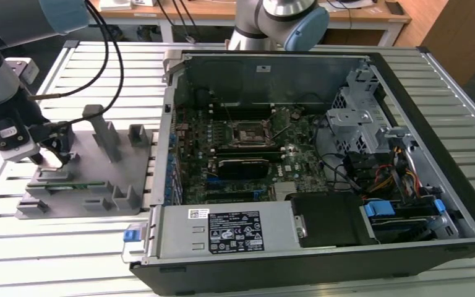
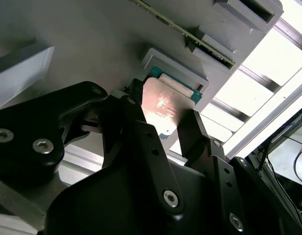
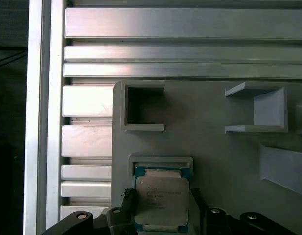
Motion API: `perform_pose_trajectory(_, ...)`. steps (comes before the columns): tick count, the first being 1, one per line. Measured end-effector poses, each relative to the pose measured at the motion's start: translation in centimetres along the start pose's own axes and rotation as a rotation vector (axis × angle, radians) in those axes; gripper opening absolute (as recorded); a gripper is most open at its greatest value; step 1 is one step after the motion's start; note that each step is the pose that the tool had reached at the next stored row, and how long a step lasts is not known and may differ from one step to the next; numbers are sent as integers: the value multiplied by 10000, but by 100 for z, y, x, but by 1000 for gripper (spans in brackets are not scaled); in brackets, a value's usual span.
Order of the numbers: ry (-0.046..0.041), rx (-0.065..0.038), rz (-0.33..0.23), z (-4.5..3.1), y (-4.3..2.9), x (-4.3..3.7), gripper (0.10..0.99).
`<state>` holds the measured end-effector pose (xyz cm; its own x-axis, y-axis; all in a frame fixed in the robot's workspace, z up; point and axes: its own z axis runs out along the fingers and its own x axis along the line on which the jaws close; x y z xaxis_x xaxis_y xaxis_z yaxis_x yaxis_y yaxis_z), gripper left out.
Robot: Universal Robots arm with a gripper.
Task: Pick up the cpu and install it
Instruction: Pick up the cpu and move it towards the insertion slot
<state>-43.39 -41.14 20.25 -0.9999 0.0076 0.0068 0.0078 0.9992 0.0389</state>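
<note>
1. On the grey fixture block (image 1: 89,170), exterior view: gripper (image 1: 54,158) is down at the side of the block away from the open computer case (image 1: 303,80). The socket (image 1: 250,131) sits inside that case, well apart from the block.
2. Second wrist view: cpu (image 2: 160,103) lies in the block's shallow pocket (image 2: 175,66). Black fingers (image 2: 141,132) are clenched against two opposite edges of the chip.
3. First wrist view: cpu (image 3: 162,198) sits square to the pocket rim. Handling note, as judgement: raise it straight off the block, keep it level, hold it by the edges only, and do not scrape it on the pocket wall.
</note>
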Motion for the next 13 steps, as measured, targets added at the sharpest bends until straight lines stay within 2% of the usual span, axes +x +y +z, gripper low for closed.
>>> perform_pose_trajectory(5, -1, -1, 0, -46, 2, 0, 529)
perform_pose_trajectory(13, -1, -1, 0, -168, 7, 1, 529)
